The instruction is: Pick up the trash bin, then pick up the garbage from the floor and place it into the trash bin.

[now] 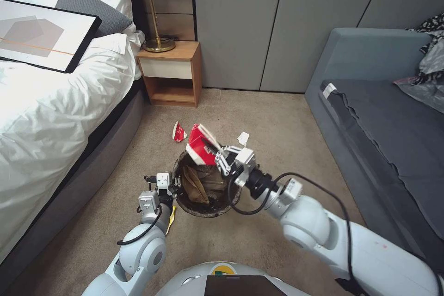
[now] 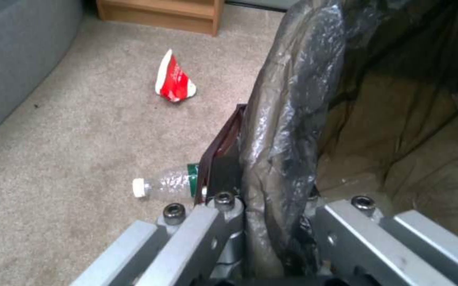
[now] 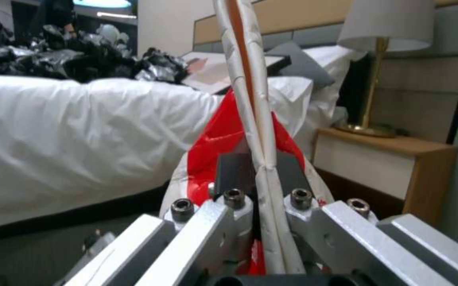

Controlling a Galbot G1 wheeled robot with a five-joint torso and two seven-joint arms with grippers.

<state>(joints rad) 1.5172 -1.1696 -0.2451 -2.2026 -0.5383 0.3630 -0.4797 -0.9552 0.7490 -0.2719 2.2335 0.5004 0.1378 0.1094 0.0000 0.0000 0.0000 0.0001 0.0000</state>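
The trash bin (image 1: 222, 204), lined with a dark bag, hangs just above the carpet. My left gripper (image 1: 174, 189) is shut on its near-left rim; in the left wrist view the gripper (image 2: 255, 178) pinches the liner-wrapped rim (image 2: 292, 103). My right gripper (image 1: 221, 153) is shut on a crushed red-and-white paper cup (image 1: 200, 144) held over the bin's far rim; the right wrist view shows the gripper (image 3: 257, 174) clamping the flattened cup (image 3: 224, 135). Tan paper (image 1: 193, 186) lies inside the bin. On the floor lie another red-and-white cup (image 1: 178, 132) (image 2: 173, 79), a white tissue wad (image 1: 243, 138), a yellow snack bag (image 1: 171, 218) and a green-labelled bottle (image 2: 165, 184).
A bed (image 1: 51, 115) with white bedding runs along the left, with a wooden nightstand (image 1: 171, 71) and lamp (image 1: 155, 9) beyond it. A grey sofa (image 1: 388, 115) fills the right. Grey wall panels (image 1: 259, 23) close the back. Open carpet (image 1: 259, 111) lies between.
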